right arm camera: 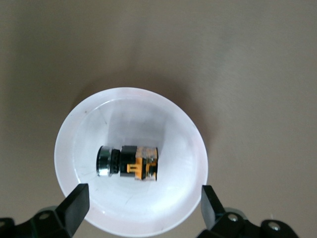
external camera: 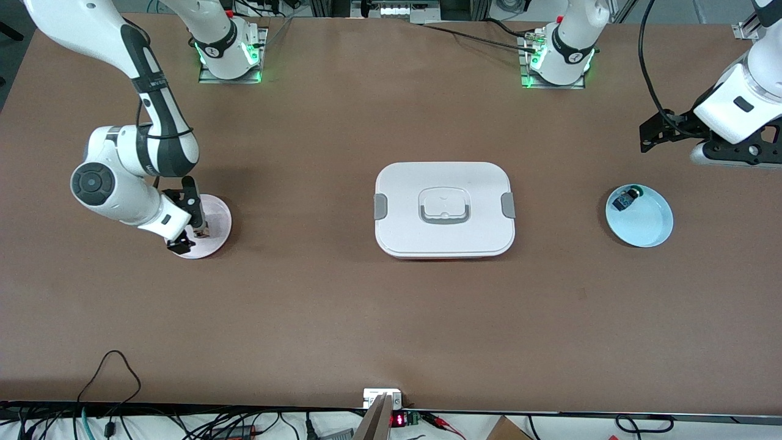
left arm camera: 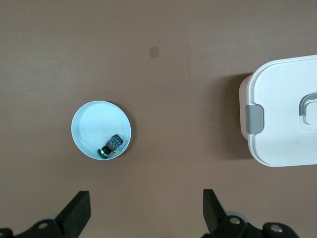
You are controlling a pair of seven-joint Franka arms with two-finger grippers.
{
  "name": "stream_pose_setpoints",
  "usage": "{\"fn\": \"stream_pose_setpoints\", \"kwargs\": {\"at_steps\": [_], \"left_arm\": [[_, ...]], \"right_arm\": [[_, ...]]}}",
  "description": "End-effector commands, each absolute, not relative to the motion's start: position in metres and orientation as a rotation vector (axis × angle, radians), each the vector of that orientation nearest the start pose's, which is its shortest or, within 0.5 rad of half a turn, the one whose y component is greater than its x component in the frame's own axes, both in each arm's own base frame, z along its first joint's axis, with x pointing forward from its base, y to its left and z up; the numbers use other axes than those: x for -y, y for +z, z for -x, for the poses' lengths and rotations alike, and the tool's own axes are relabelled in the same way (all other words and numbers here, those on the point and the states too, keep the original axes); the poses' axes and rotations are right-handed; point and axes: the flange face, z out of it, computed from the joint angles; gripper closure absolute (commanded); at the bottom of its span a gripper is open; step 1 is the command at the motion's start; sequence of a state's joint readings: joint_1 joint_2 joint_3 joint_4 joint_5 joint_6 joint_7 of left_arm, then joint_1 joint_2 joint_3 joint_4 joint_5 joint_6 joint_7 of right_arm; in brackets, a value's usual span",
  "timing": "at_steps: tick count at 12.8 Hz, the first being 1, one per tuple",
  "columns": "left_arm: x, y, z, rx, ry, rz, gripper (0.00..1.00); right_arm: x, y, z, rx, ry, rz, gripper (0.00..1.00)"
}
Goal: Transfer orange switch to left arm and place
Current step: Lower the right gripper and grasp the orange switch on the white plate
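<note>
The orange switch (right arm camera: 131,162) lies on its side in a pale pink plate (right arm camera: 184,148) at the right arm's end of the table. My right gripper (right arm camera: 143,193) hangs just above it, open, one finger on each side of the plate's middle and nothing between them. From the front, that gripper (external camera: 190,239) covers most of the switch. The white box (external camera: 444,208) with grey clips stands mid-table between the arms. My left gripper (external camera: 654,134) waits in the air at the left arm's end, open and empty (left arm camera: 145,196).
A light blue plate (external camera: 647,223) near the left arm holds a small dark component with a blue face and green cap (external camera: 626,199). Cables and a small device sit along the table edge nearest the front camera (external camera: 385,403).
</note>
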State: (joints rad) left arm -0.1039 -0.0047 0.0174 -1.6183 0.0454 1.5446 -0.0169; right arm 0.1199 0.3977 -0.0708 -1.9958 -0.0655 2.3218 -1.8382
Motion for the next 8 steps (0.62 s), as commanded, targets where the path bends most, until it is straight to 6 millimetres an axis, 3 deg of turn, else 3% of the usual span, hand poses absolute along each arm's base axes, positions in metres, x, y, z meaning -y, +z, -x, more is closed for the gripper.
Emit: {"fn": "stream_pose_setpoints", "kwargs": {"at_steps": [1,5,8], "left_arm": [[0.042,0.608,-0.549,-0.1,0.112,3.071,0.0],[0.043,0.608,-0.549,-0.103,0.11,3.071,0.0],[0.043,0.608,-0.549,-0.103,0.11,3.071,0.0]], "right_arm": [[-0.036,0.239,-0.597,-2.707,-0.127,-1.603,0.0],[-0.021,0.216,-0.581,-2.668,-0.071,-1.733,0.0],[-0.009,0.214,-0.577,-2.645,-0.076,-1.789,0.0]]}}
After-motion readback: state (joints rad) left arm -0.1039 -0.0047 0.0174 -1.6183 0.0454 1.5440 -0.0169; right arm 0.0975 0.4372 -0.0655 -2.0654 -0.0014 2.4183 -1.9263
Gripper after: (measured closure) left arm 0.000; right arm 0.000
